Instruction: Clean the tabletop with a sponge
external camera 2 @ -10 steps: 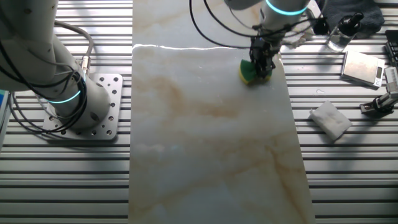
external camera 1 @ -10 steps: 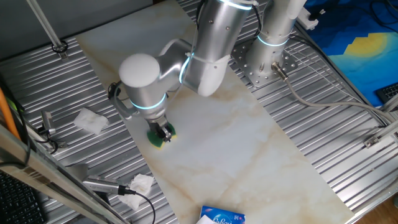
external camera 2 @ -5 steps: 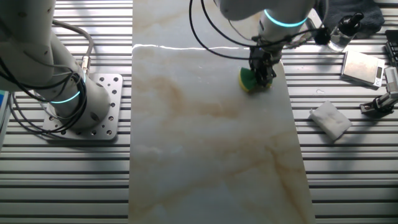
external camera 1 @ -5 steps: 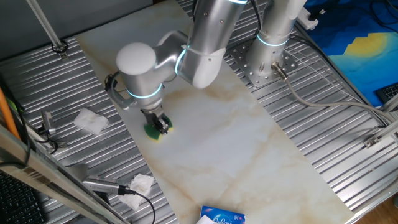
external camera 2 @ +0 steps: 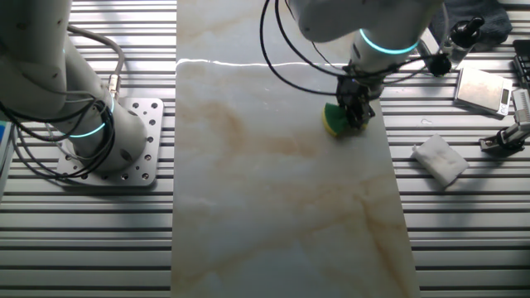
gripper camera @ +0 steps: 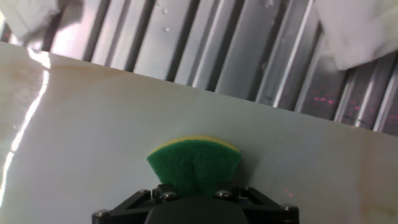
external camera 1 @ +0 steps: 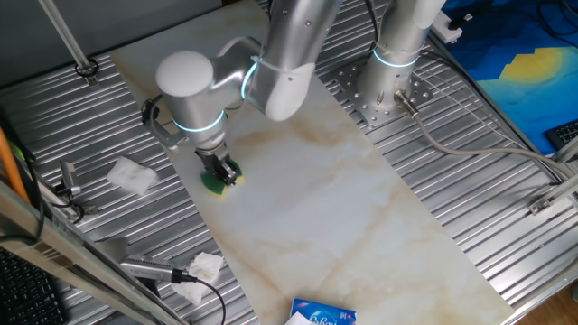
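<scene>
The tabletop [external camera 1: 316, 199] is a long off-white marble-look slab with brown veins; it also shows in the other fixed view [external camera 2: 273, 199] and the hand view [gripper camera: 93, 137]. The sponge [external camera 1: 217, 181], yellow with a green scouring layer, is pinched in my gripper [external camera 1: 223, 173] and pressed on the slab near its edge. It shows in the other fixed view [external camera 2: 334, 121] under the gripper [external camera 2: 356, 116], and in the hand view [gripper camera: 194, 162], squeezed into a fan with the gripper [gripper camera: 196, 196] shut on it.
Ribbed grey metal [external camera 1: 108, 117] surrounds the slab. Crumpled white tissues lie there [external camera 1: 132, 175], [external camera 1: 200, 268], one beside the slab edge [external camera 2: 441, 159]. A blue packet [external camera 1: 321, 314] lies at the slab's near end. A second arm's base [external camera 2: 99, 136] stands beside the slab.
My gripper has slid the sponge along the slab near its edge: up and left in one fixed view, down and slightly right in the other. The grip is unchanged.
</scene>
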Controlling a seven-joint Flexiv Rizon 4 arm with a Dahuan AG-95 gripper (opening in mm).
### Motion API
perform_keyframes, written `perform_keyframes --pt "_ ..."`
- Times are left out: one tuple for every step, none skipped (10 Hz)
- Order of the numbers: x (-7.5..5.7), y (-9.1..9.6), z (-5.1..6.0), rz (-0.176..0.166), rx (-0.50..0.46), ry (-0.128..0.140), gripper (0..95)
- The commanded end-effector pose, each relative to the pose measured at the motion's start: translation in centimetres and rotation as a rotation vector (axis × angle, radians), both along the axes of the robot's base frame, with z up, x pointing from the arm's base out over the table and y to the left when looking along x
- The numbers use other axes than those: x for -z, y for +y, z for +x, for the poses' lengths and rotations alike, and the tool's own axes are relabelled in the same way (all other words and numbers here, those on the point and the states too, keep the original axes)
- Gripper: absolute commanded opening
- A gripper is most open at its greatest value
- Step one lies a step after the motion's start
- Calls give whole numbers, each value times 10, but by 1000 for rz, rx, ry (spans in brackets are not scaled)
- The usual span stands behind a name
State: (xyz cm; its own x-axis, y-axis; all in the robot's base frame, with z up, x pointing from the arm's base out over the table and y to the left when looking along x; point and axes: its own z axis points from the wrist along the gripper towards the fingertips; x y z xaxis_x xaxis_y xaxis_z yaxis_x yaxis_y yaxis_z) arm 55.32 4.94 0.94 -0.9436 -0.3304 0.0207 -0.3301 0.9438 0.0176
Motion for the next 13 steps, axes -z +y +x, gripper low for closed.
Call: perform_keyframes --pt "-1 -9 4 0 -1 1 380" --pt "-1 -13 7 0 -1 1 380" --pt "-1 -15 8 -1 -3 1 380" --pt "0 -17 9 -3 -4 0 380" --pt "0 -21 9 -2 -7 0 380" --pt "0 -22 9 -3 -5 0 380" --pt "-1 -22 10 -5 -5 1 380" --pt "0 -22 12 -1 -2 4 380" --pt "1 -22 12 0 -5 4 380" --pt "1 -22 11 8 -3 11 380" --pt "1 -23 10 25 8 17 380" --pt "1 -23 7 40 12 23 380" --pt "1 -22 4 46 14 25 380"
